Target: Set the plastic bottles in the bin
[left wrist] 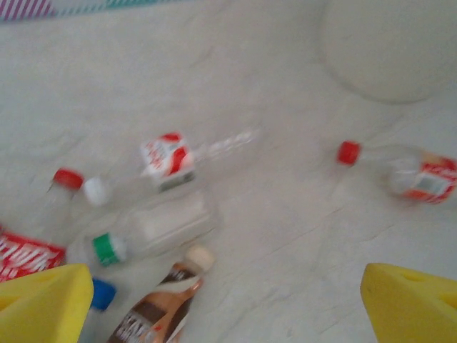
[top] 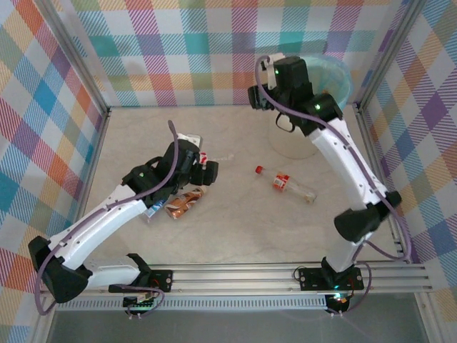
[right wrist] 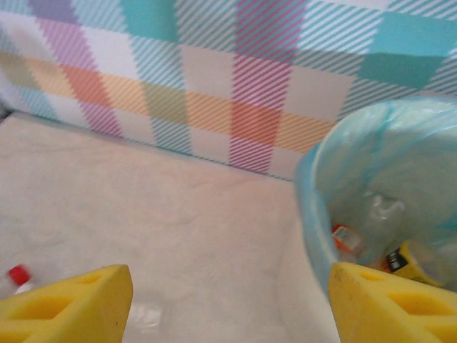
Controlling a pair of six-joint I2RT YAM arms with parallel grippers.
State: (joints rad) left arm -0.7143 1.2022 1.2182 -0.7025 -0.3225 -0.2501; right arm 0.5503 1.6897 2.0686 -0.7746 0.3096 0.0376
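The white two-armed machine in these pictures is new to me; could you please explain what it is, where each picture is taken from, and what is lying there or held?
It is a pair of white robot arms bolted to the near edge of a pale marbled table. The overhead view looks down from behind them. The other two come from a camera on each wrist, with that gripper's yellow fingers in the bottom corners. The left gripper hangs open and empty over a cluster of small plastic bottles; one red-capped clear bottle lies apart, mid-table. The right gripper, also open and empty, is beside the round white bin lined with a light blue bag, which has a few bottles inside.
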